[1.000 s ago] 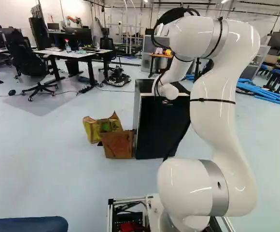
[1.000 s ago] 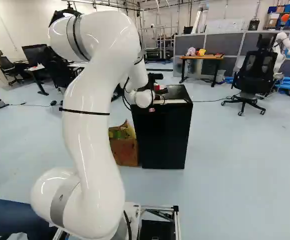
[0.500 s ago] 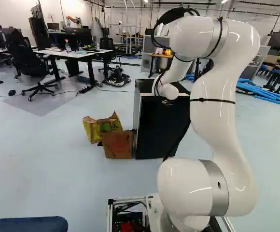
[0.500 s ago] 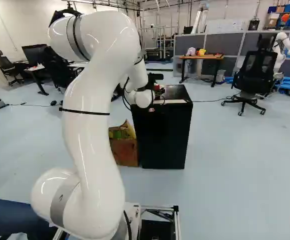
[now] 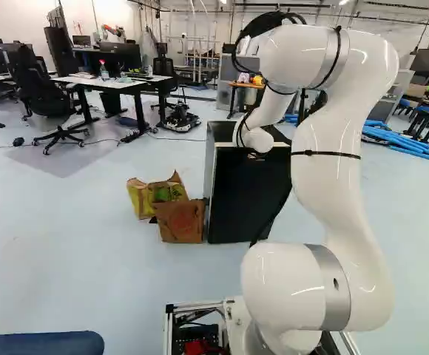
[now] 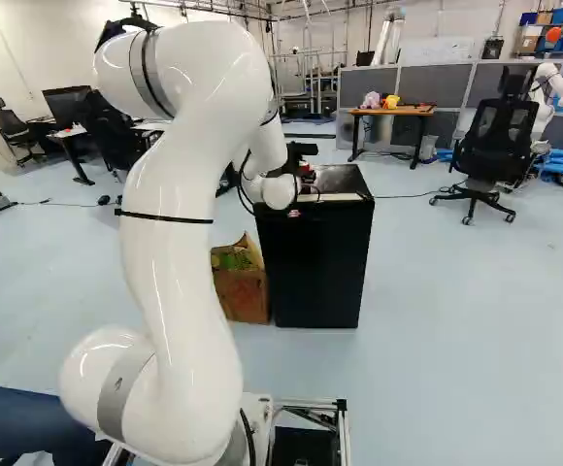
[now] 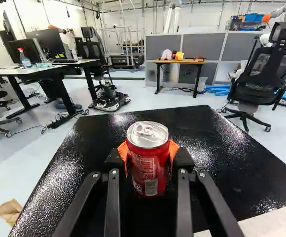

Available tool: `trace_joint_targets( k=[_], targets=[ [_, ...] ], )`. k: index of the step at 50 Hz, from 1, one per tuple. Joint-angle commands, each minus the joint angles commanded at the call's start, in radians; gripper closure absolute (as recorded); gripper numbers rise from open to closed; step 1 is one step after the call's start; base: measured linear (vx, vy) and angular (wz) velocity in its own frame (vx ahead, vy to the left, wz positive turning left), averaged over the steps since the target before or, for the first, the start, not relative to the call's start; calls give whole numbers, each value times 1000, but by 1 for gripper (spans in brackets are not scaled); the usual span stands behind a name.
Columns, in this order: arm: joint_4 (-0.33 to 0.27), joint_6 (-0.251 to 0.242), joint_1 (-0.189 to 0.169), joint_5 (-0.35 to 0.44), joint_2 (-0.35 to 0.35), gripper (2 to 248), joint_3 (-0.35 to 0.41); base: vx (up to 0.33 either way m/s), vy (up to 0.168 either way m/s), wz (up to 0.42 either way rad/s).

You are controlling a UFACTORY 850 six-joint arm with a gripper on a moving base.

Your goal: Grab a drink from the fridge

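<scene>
Red can between the hand's two orange pads

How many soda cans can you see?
1: the red soda can, held in the gripper at the top of the black fridge. Any inside the fridge would be hidden.

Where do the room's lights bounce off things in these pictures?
Wrist view: pale glints speckle the black, textured top of the fridge, and the silver lid of the red drink can shines. Left base view: bright streaks on the glossy white robot arm; the fridge's dark front looks dull. Right base view: similar streaks on the arm.
</scene>
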Motion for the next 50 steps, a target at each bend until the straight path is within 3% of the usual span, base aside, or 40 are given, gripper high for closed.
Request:
trace_joint_targets(
  k=[50],
  targets=[
    [0,0,0,0,45,151,3,0,0,0]
  ],
)
